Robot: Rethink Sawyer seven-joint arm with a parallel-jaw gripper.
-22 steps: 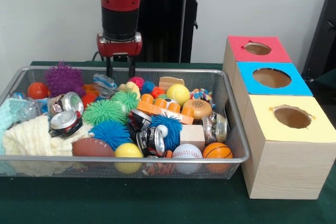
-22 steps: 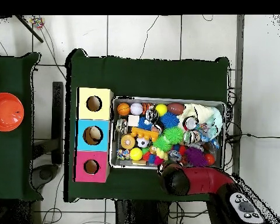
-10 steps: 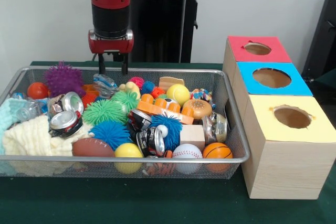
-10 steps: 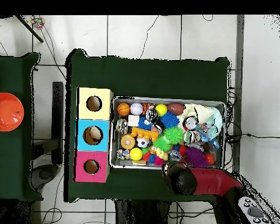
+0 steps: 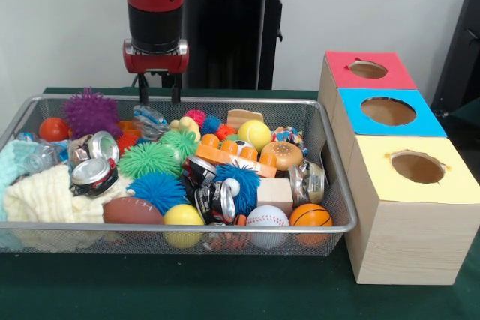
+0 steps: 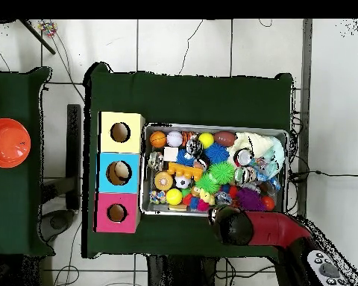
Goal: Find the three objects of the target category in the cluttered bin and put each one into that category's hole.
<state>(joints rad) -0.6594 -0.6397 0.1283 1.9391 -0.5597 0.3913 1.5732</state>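
The red-and-black arm's gripper (image 5: 157, 94) hangs over the far rim of the wire mesh bin (image 5: 339, 185), its two fingers apart and holding nothing. Just below and left of it in the front view lies the purple spiky ball (image 5: 91, 112). Directly below it sits the clear crumpled plastic wrapper (image 5: 150, 120). Nearer the camera lie the green spiky ball (image 5: 149, 159) and the crushed metal can (image 5: 94, 175). Well to its right, outside the bin, stands the row of three wooden boxes with holes (image 5: 390, 112).

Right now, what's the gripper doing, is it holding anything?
End effector: open and empty, its two fingers apart, above the far rim of the wire bin.
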